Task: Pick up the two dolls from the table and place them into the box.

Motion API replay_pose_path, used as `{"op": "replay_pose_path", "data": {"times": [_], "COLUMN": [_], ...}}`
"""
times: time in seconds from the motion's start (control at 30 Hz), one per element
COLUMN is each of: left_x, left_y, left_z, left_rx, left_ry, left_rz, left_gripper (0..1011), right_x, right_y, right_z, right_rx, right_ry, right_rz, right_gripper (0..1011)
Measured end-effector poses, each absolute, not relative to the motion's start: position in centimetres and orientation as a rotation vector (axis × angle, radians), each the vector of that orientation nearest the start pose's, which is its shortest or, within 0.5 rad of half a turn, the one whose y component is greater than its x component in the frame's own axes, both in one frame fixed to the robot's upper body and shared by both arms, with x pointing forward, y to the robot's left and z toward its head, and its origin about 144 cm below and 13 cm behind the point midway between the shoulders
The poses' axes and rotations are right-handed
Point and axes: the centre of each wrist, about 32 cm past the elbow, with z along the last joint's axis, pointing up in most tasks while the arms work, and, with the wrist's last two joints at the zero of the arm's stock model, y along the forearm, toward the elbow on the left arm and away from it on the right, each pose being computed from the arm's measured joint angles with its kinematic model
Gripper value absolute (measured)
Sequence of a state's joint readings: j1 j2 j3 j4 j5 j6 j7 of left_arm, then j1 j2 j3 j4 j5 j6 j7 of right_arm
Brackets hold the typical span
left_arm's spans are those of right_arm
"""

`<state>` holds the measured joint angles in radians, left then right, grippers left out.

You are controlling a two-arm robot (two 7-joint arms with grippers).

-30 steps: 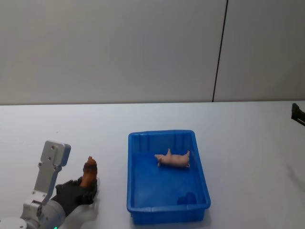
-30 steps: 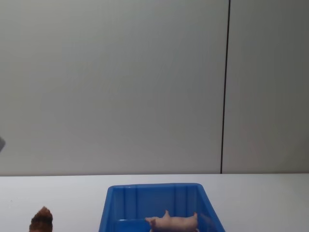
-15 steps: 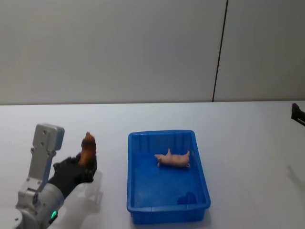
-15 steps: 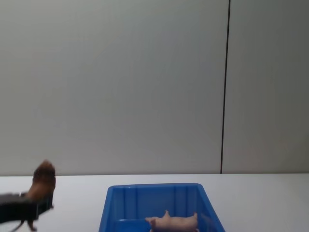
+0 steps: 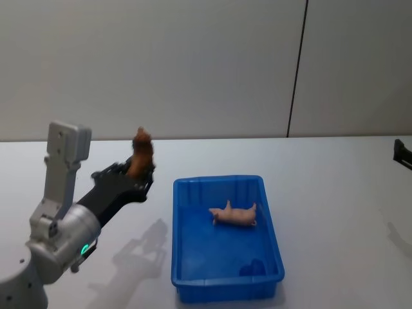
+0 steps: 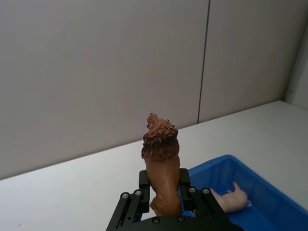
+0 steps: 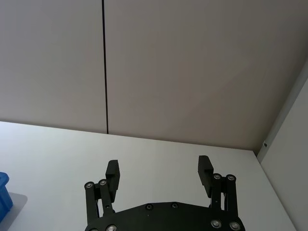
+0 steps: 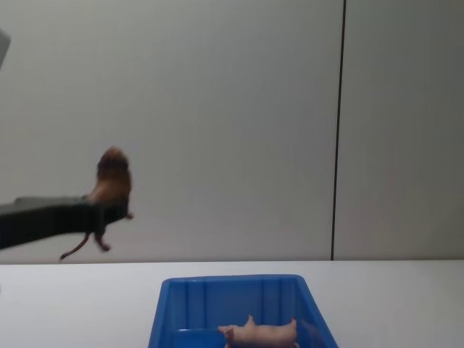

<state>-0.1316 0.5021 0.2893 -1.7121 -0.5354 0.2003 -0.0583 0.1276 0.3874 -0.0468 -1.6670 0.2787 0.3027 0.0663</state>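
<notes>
I've raised the left gripper [image 5: 132, 177] off the table [image 5: 335, 174] — it's clamped on the brown doll [image 5: 141, 149], now high, left of the box [image 5: 226, 286]. Beyond it, the pink doll [image 5: 233, 214] lies inside. Right gripper [image 7: 159, 174] parked, fingers apart.

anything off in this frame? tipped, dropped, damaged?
Nothing stands out. The pink doll lies on its side inside the blue box, which sits square on the table. The left tool holds the brown doll upright in the air. The right tool is open, holding nothing.
</notes>
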Motion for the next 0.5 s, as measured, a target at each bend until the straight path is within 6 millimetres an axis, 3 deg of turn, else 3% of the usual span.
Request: {"op": "replay_pose_path", "data": {"times": [0.23,0.5], "left_x": [49.3,51.0], "left_y": [25.9,25.1], "left_z": [122.8,122.9], "left_rx": [0.012,0.006], "left_ry": [0.068,0.115], "left_rz": [1.084,0.981], "left_gripper": [363,363], "right_x": [48.8,48.8], "right_y": [-31.5,-31.5], "right_z": [122.8,122.8], "right_rx": [-0.170,-0.170], "right_ry": [-0.011,-0.011], "right_rz": [-1.450,-1.450], "right_gripper": [1001,1001]}}
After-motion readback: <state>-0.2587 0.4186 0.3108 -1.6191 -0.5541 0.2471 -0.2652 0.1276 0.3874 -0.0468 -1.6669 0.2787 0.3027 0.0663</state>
